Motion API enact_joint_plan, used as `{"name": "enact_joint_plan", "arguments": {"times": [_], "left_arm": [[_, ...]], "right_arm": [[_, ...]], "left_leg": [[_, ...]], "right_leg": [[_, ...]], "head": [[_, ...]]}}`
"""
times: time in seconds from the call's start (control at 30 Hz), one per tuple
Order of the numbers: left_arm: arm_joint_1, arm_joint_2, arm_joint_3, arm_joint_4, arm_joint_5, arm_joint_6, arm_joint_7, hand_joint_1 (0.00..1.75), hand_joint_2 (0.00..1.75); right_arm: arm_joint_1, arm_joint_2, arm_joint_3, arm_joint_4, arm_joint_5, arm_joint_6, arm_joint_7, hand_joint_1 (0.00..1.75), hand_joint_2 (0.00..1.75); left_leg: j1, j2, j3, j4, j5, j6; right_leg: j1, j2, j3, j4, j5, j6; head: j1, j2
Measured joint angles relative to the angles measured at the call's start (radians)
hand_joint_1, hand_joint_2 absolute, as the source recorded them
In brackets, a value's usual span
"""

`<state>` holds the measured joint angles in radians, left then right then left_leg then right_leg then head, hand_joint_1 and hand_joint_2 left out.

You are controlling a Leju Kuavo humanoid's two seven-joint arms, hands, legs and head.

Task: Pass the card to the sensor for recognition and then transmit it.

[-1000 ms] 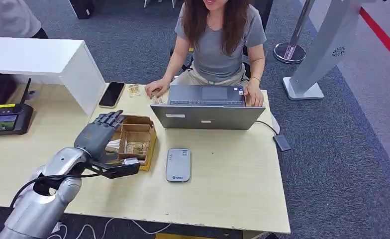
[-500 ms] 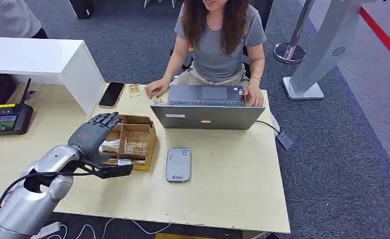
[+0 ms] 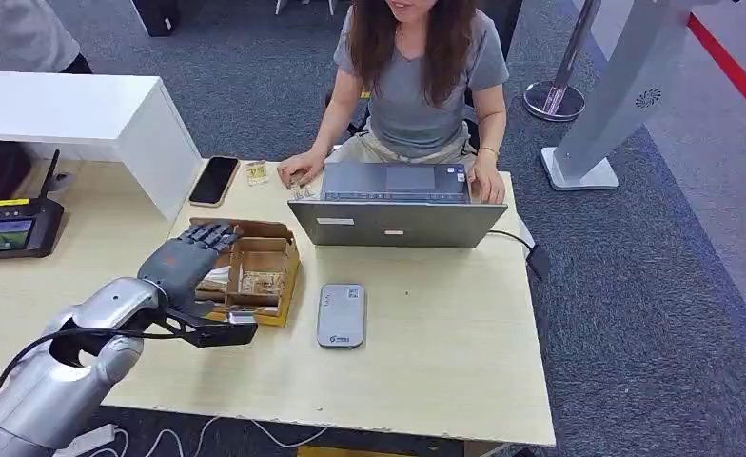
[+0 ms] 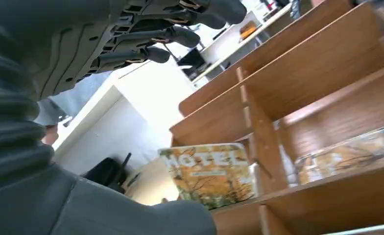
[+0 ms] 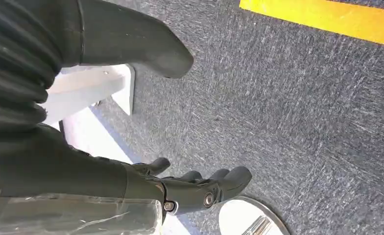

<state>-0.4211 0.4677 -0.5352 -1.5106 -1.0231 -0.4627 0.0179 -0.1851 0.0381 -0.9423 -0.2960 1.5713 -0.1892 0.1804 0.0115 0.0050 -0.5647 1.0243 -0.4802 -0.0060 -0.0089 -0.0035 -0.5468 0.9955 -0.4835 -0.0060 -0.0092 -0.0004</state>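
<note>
My left hand (image 3: 181,263) hovers over the left side of a partitioned wooden box (image 3: 272,251) on the desk. Its fingers are spread above the compartments and its thumb reaches along the box's near edge. In the left wrist view a card printed HOTEL with an autumn picture (image 4: 207,171) stands in a compartment of the box (image 4: 302,88). The thumb (image 4: 131,218) lies just beside it and the fingers (image 4: 170,36) stay well apart from it, holding nothing. The grey card sensor (image 3: 341,315) lies flat to the right of the box. My right hand (image 5: 190,188) hangs over the carpet, holding nothing.
A person sits across the desk at an open grey laptop (image 3: 398,205). A black phone (image 3: 214,180) and small packets lie behind the box. A white counter block (image 3: 84,119) and a black terminal (image 3: 12,228) stand at the left. A cable runs off the desk's right edge.
My left hand has drawn back a little toward me, and its thumb has dropped lower along the box's near edge.
</note>
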Motion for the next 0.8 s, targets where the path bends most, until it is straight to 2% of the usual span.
{"name": "enact_joint_plan", "arguments": {"times": [0.33, 0.67, 0.8], "left_arm": [[-0.040, 0.005, -0.042, 0.000, 0.022, -0.009, -0.003, 0.00, 1.75], [-0.057, 0.010, -0.087, -0.005, -0.001, -0.020, 0.066, 0.00, 1.75], [-0.058, 0.018, -0.100, -0.016, 0.035, -0.044, 0.052, 0.00, 1.75]], "right_arm": [[0.002, -0.002, -0.015, 0.000, 0.000, -0.002, -0.001, 0.00, 1.75], [0.015, -0.003, -0.041, 0.000, -0.004, -0.015, -0.003, 0.00, 1.75], [0.018, -0.004, -0.050, 0.000, -0.002, -0.016, -0.005, 0.00, 1.75]], "left_leg": [[0.000, 0.000, 0.000, 0.000, 0.000, 0.000], [0.000, 0.000, 0.000, 0.000, 0.000, 0.000], [0.000, 0.000, 0.000, 0.000, 0.000, 0.000]], "right_leg": [[0.000, 0.000, 0.000, 0.000, 0.000, 0.000], [0.000, 0.000, 0.000, 0.000, 0.000, 0.000], [0.000, 0.000, 0.000, 0.000, 0.000, 0.000]], "head": [[0.000, 0.000], [0.000, 0.000], [0.000, 0.000]]}}
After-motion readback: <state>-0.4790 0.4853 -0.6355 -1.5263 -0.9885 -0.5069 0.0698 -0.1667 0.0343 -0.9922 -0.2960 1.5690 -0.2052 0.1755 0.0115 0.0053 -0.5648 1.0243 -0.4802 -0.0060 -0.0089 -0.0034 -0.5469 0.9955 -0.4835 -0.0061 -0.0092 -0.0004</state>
